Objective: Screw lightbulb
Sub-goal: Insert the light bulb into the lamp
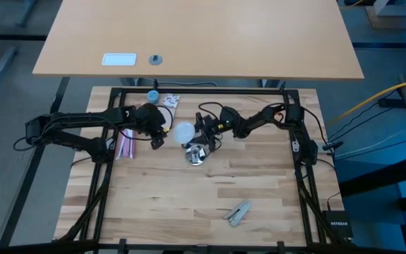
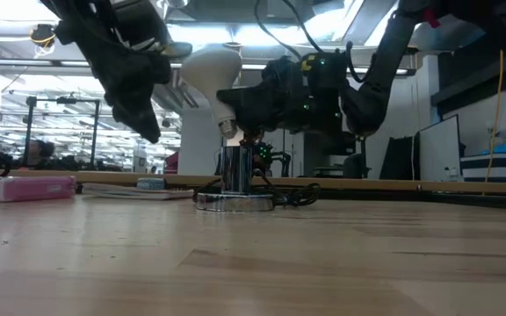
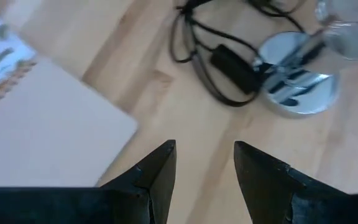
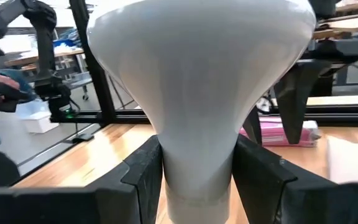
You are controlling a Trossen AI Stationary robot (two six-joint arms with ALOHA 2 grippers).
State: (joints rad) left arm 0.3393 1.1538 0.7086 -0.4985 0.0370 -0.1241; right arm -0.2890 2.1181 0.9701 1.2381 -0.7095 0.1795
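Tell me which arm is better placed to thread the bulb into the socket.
Right. Its tool is shut on the lightbulb neck, tilted just above the silver socket base. The left tool is open and empty.

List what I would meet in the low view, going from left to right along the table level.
Pink box → flat packet with a blue cap → shiny silver socket base → black cord.

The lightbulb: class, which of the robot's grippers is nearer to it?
Right. The right gripper is shut on the neck of the lightbulb, holding it above the silver socket base. The left gripper is open, empty, just beside the globe.
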